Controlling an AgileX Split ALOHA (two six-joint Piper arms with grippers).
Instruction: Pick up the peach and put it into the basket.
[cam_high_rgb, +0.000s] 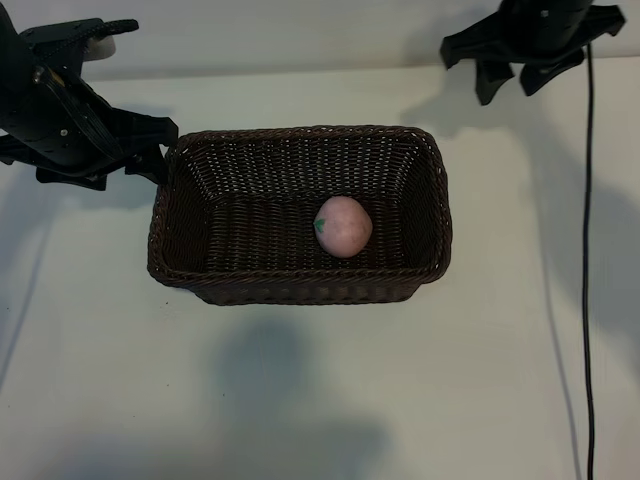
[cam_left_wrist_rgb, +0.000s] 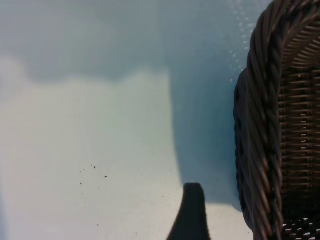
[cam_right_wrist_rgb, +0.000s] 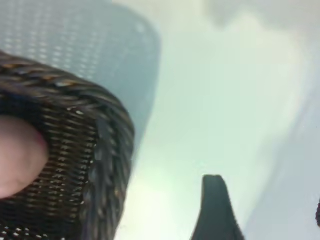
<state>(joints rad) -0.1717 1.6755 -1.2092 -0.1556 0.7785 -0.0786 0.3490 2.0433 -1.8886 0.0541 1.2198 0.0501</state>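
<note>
Peach in basket, both tools clear

We see the peach (cam_high_rgb: 343, 226) resting right of centre inside the basket (cam_high_rgb: 300, 287). Left tool (cam_high_rgb: 150, 150) sits wide and empty at the basket's left rim. Right tool (cam_high_rgb: 520, 75) hangs spread, empty, upper right above the bench (cam_high_rgb: 320, 400).

Peach (cam_high_rgb: 343, 226) lay inside basket (cam_high_rgb: 300, 285), on its floor, right of centre, green leaf mark facing left. Basket sat mid-table (cam_high_rgb: 300, 400). Left gripper (cam_high_rgb: 150, 150) was just beside basket's left rim, jaws apart, empty. Right gripper (cam_high_rgb: 515, 75) hung near top right edge, well apart from basket, open, empty. Black cable (cam_high_rgb: 586, 300) ran down right side.
</note>
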